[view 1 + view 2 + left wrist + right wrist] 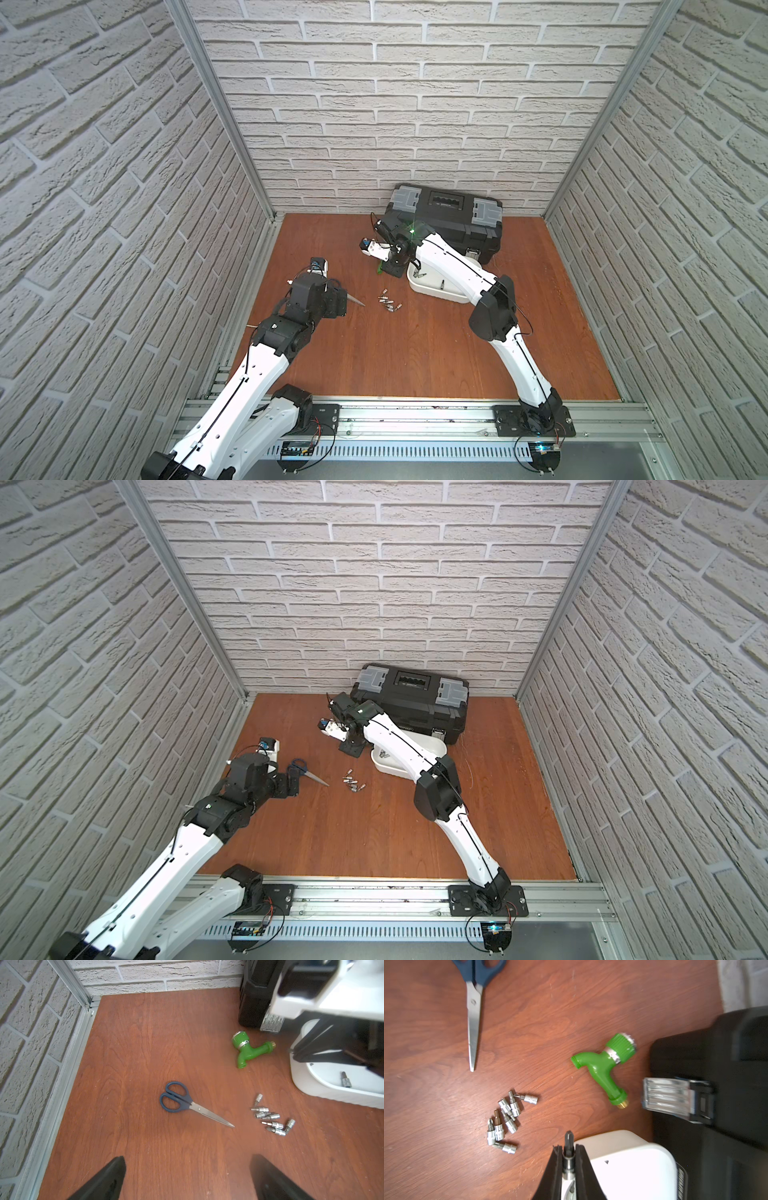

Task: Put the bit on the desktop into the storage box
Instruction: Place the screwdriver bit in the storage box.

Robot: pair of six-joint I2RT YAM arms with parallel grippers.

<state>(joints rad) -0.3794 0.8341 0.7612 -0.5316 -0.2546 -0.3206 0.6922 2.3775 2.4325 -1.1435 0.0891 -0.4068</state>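
1. Bit (568, 1142) is clamped between the right gripper's (568, 1148) narrow jaws, above one corner of the storage box (629, 1147).
2. Its tip seems to overhang the box rim, so letting go here could bounce it onto the desktop (571, 1012).
3. Loose bits (506, 1122) lie near the box and a green tap (602, 1068) just beside it; a low sweep might scatter them.
4. Left gripper (187, 1178) is well away from the box, with its jaws wide and empty.

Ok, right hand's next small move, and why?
Probably ease the right hand a little further over the storage box before opening: it is shut on a bit whose tip pokes past the box's rim over the desktop.
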